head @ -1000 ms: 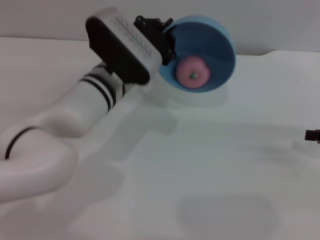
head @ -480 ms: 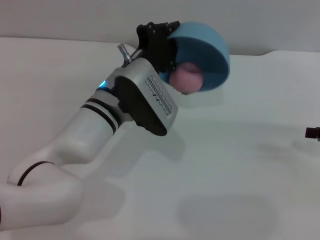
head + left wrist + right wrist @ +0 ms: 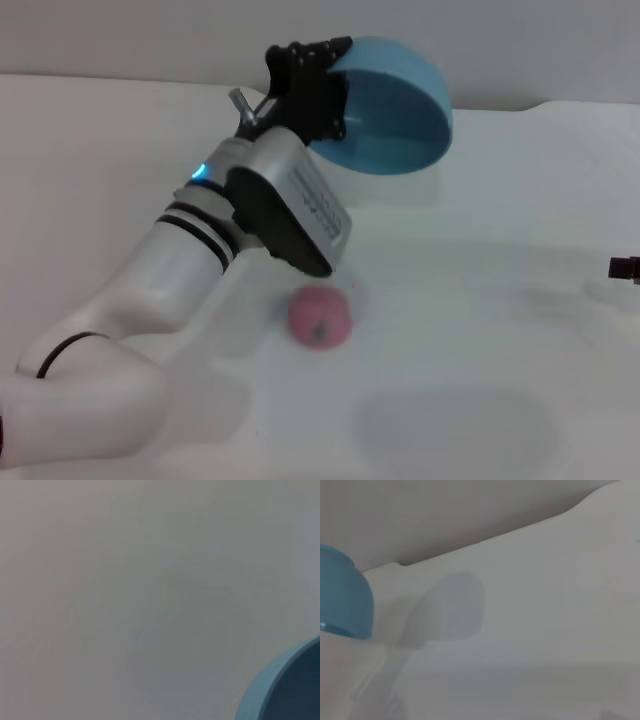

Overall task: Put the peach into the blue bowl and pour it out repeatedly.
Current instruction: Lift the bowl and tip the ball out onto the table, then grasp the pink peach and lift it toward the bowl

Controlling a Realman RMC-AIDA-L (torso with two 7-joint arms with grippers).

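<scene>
Pinching the tipped blue bowl (image 3: 395,110) in my left gripper (image 3: 318,95), I see the peach (image 3: 320,316) lying mid-table, below it and nearer me.

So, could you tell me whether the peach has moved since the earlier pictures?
Yes. The peach has left the blue bowl, which the left gripper holds tilted, and now lies on the table nearer the robot.

The bowl (image 3: 392,110) is smooth, glossy, light blue and deep, held in the air and tipped steeply so its empty hollow faces down and toward the camera. The peach (image 3: 320,316) is a small, round, matte pink fruit with a tiny dark stem, lying on the white surface well below the bowl, nearer the camera.
</scene>
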